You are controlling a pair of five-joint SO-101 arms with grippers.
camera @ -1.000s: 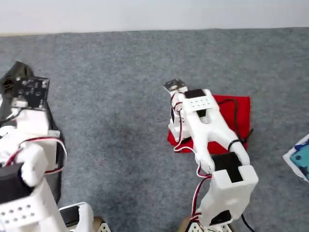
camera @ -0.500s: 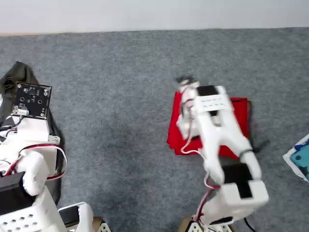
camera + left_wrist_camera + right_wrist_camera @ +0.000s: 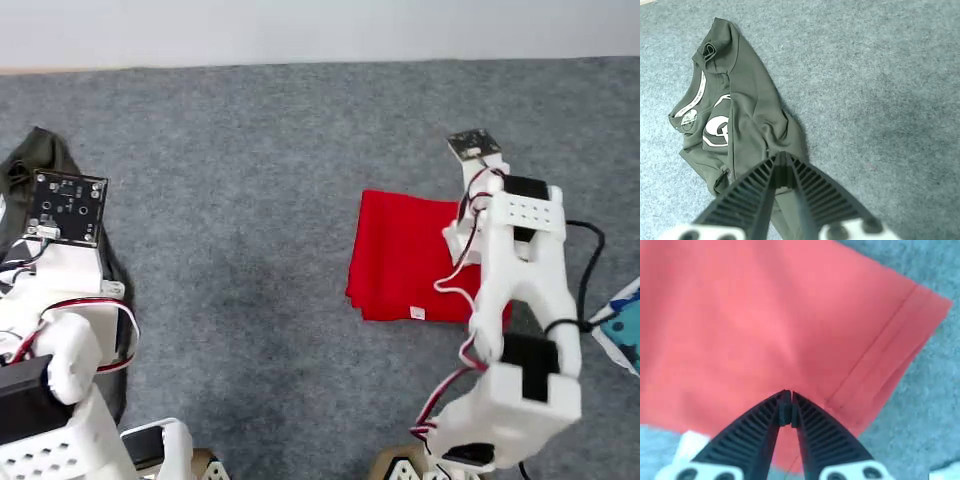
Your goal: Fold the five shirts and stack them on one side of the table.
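A folded red shirt (image 3: 400,260) lies right of the table's middle. My right arm (image 3: 520,215) stands over its right side. My right gripper (image 3: 787,407) is shut just above the red shirt (image 3: 765,315), near its hemmed corner, with nothing between the fingers. At the left edge lies a crumpled dark green shirt (image 3: 38,150) with a white print. My left arm (image 3: 65,205) covers most of it. My left gripper (image 3: 781,162) is shut and empty, well above the dark green shirt (image 3: 735,100).
A blue and white garment (image 3: 622,325) pokes in at the right edge. The grey carpeted table (image 3: 230,180) lies bare between the arms and along the back. A pale wall runs behind the far edge.
My right arm has swung to the right, from the red shirt's left edge to its right side, uncovering most of the shirt. The left arm shifted slightly at first, then held still.
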